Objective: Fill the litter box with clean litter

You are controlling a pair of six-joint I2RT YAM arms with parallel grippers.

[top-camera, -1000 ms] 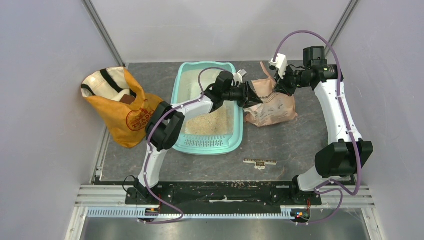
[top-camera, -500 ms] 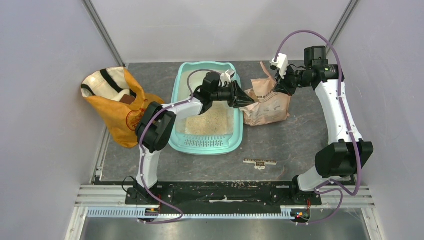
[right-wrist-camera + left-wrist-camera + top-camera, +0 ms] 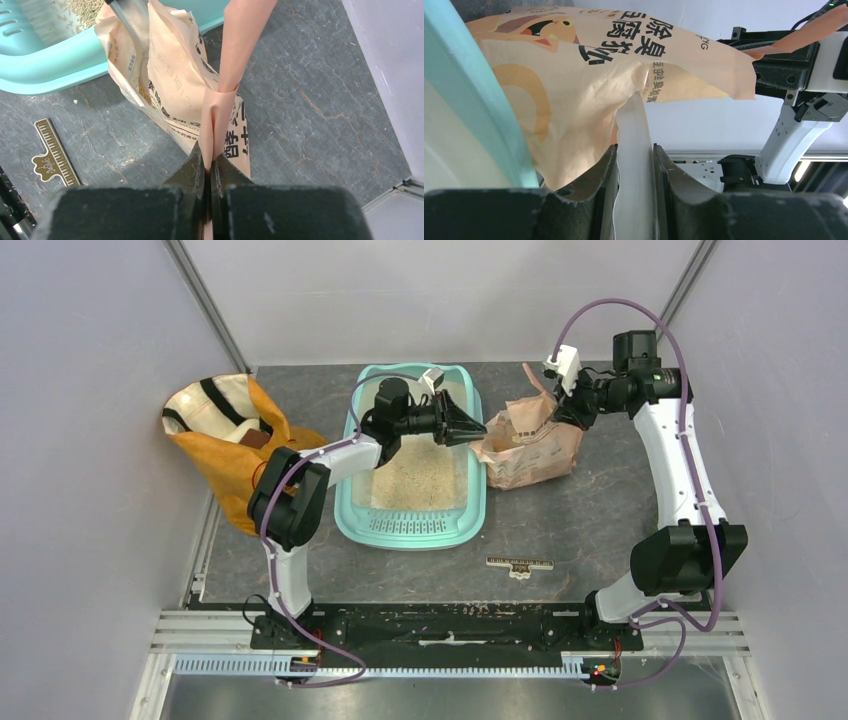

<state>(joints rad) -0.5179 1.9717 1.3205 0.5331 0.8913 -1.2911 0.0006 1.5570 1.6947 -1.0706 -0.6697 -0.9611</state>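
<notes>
The mint-teal litter box (image 3: 352, 495) lies mid-table with a beige heap of clean litter (image 3: 420, 480) inside. The crumpled pink-tan paper bag (image 3: 528, 445) stands to its right, leaning toward the box. My left gripper (image 3: 472, 429) is over the box's right rim, shut on the handle of a pale scoop; in the left wrist view (image 3: 635, 150) the scoop's white handle sits between the jaws beside the teal rim (image 3: 479, 100). My right gripper (image 3: 562, 417) is shut on the bag's folded top (image 3: 220, 105), its jaws (image 3: 210, 161) closed on the pink fold.
An orange-yellow bag with black straps (image 3: 235, 445) stands left of the box. A small ruler-like strip (image 3: 519, 564) lies on the dark table near the front; it also shows in the right wrist view (image 3: 52, 155). Grey walls enclose the table.
My left gripper has moved left over the litter box, pulling the scoop with it. The bag has shifted and stretched toward the box. The right gripper has barely moved.
</notes>
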